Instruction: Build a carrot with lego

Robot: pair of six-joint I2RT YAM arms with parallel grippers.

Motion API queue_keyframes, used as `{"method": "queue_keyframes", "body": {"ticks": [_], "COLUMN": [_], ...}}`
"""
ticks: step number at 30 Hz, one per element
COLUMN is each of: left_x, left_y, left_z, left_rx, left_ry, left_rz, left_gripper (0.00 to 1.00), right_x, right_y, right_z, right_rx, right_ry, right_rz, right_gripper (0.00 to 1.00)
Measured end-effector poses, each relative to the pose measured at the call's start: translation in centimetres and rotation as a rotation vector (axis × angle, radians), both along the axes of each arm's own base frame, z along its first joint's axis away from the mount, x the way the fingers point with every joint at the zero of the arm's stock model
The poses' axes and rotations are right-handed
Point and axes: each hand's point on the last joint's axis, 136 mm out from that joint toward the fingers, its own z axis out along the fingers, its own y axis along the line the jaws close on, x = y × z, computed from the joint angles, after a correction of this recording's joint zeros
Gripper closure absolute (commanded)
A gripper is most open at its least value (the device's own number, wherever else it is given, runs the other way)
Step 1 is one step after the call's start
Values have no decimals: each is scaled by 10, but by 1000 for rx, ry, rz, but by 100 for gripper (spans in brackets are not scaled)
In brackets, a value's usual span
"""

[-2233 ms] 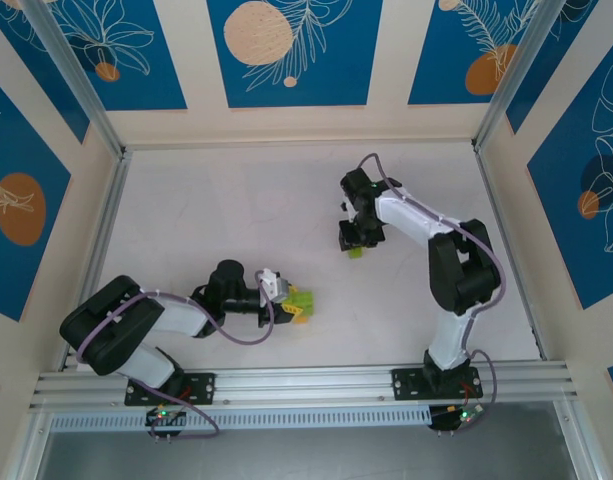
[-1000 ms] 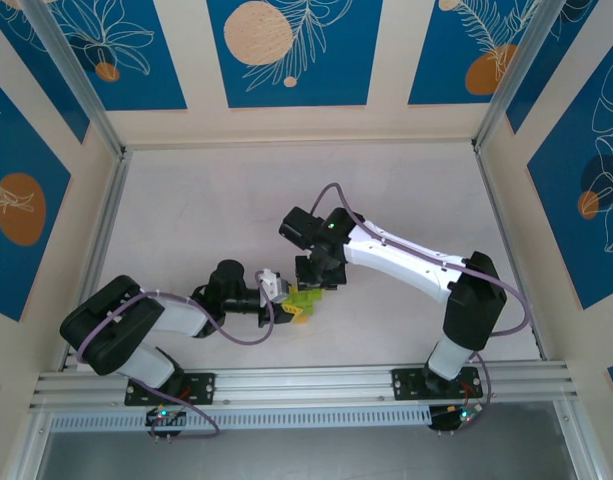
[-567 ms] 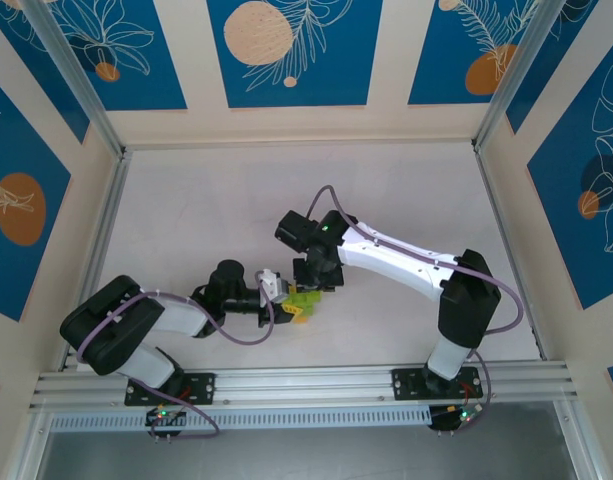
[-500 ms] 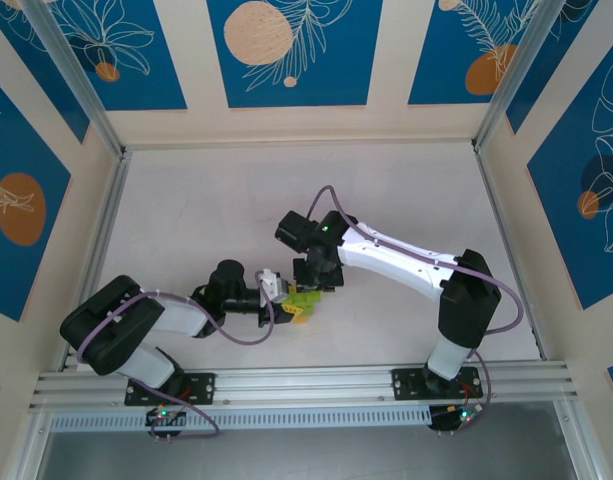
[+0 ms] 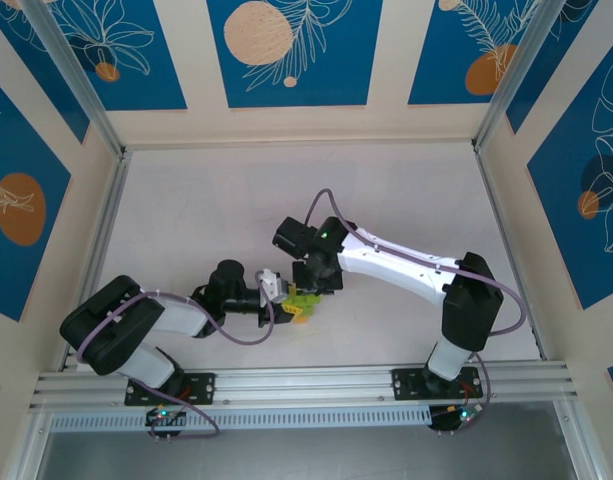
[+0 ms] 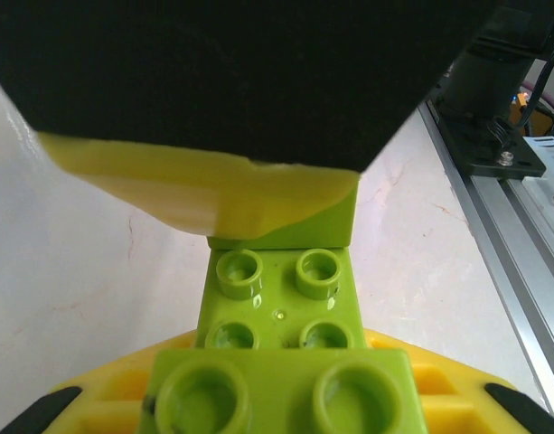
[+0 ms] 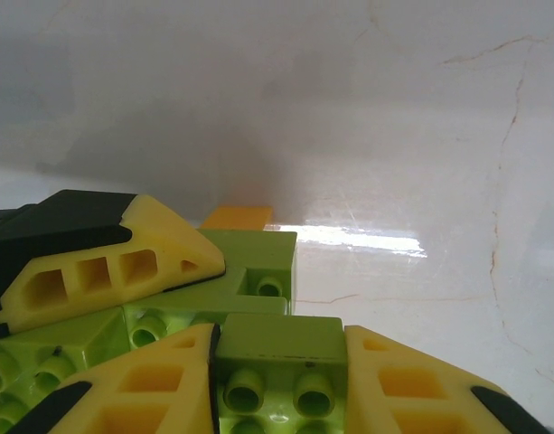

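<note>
The carrot (image 5: 300, 302) is held at lower centre of the overhead frame above the white table (image 5: 206, 210), half covered by the right gripper (image 5: 315, 286). Its orange tip (image 7: 237, 217) shows as a mere sliver in the right wrist view. The left gripper (image 6: 281, 402) is clamped tight on the carrot, its fingers cut off at the bottom edge. The right gripper pinches a lime-green brick (image 7: 277, 348) touching the carrot; whether the brick is fully seated cannot be told.

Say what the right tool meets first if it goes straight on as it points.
Probably the carrot, held in the left tool: the lime-green brick in the right tool would touch it first, though depth is unclear.
</note>
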Motion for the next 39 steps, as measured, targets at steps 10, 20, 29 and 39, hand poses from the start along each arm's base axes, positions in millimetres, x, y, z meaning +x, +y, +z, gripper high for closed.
{"method": "queue_keyframes", "body": {"ticks": [10,20,29,39], "left_x": [0,0,3,4], "left_y": [0,0,0,1], "left_z": [0,0,0,-10], "left_rx": [0,2,6,39], "left_ry": [-6,-14,-20,4], "left_rz": [-5,-5,6,19], "left_gripper": [73,73,56,1], "right_x": [-1,2,15,14], "right_y": [0,-7,-15,-33], "right_z": [-1,1,26,59], "right_rx": [-21,-91,-89,10], "right_ry": [-28,-54,-173,-279], "right_rz": [-1,53,78,54], "right_gripper": [67,16,13,14]}}
